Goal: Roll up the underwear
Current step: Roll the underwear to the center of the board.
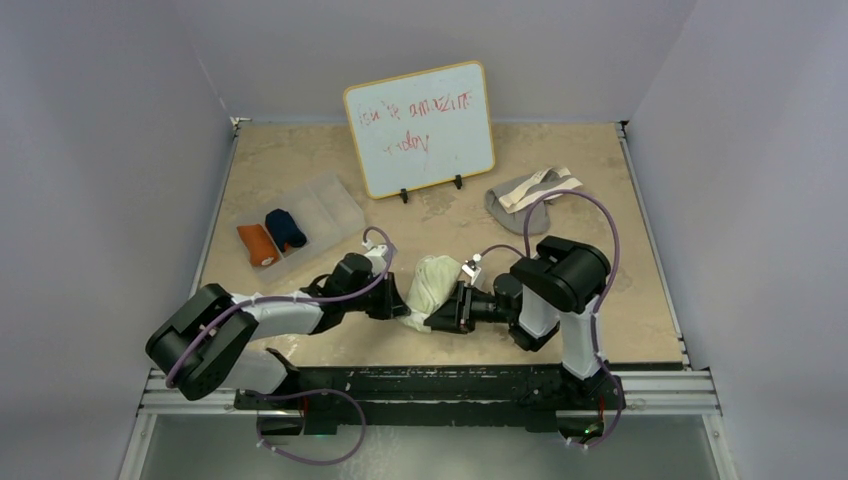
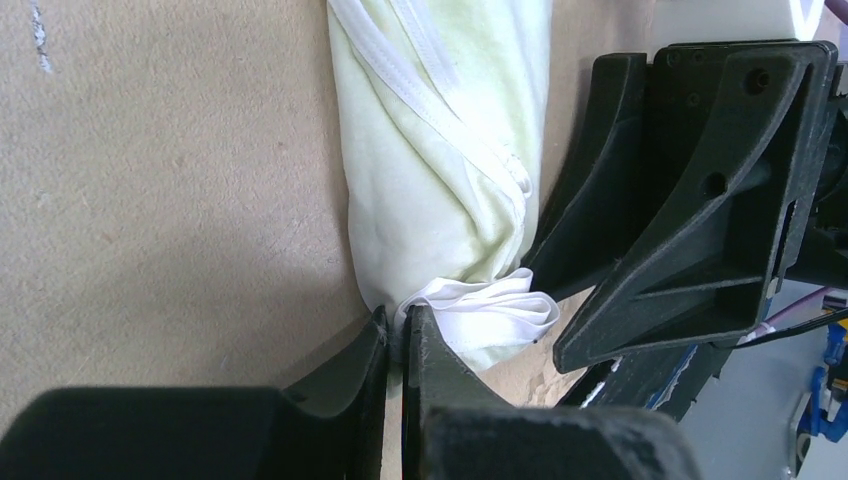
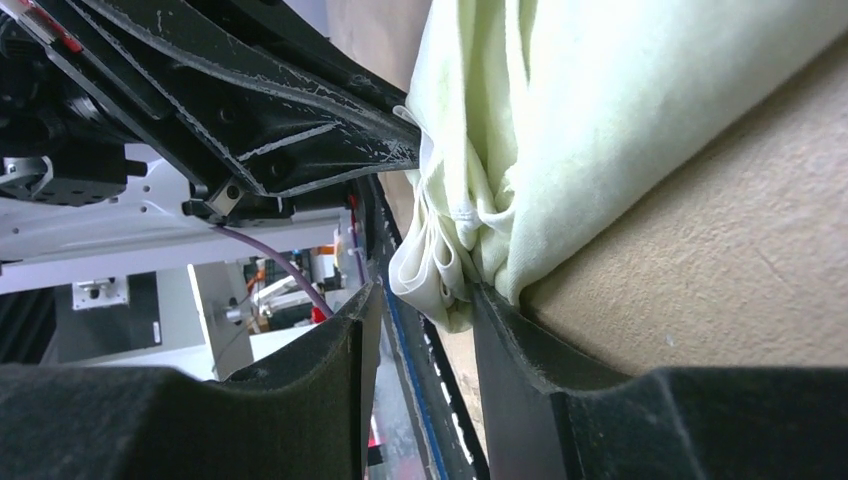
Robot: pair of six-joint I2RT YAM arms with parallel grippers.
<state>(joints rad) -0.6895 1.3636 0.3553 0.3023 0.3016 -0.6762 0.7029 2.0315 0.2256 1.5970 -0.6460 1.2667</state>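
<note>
The fingers of the left gripper (image 2: pixel 398 325) are closed on the white waistband (image 2: pixel 480 305) of the pale cream underwear (image 2: pixel 440 150), which is rolled and laid on the bench (image 2: pixel 170 200) in front of the whiteboard (image 1: pixel 420 128). The fingers of the right gripper (image 3: pixel 425 300) are parted, with the roll's bunched end set between them and touching one finger. Orange underwear (image 1: pixel 258 243) and navy underwear (image 1: pixel 285 229), both rolled, are held in a clear tray (image 1: pixel 328 198) left of the whiteboard. Grey underwear (image 1: pixel 520 200) is laid unrolled to its right.

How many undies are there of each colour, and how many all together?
Orange rolled cloth underwear: 1
Navy rolled cloth underwear: 1
Pale cream rolled cloth underwear: 1
Grey flat cloth underwear with beige waistband: 1
Total: 4
</note>
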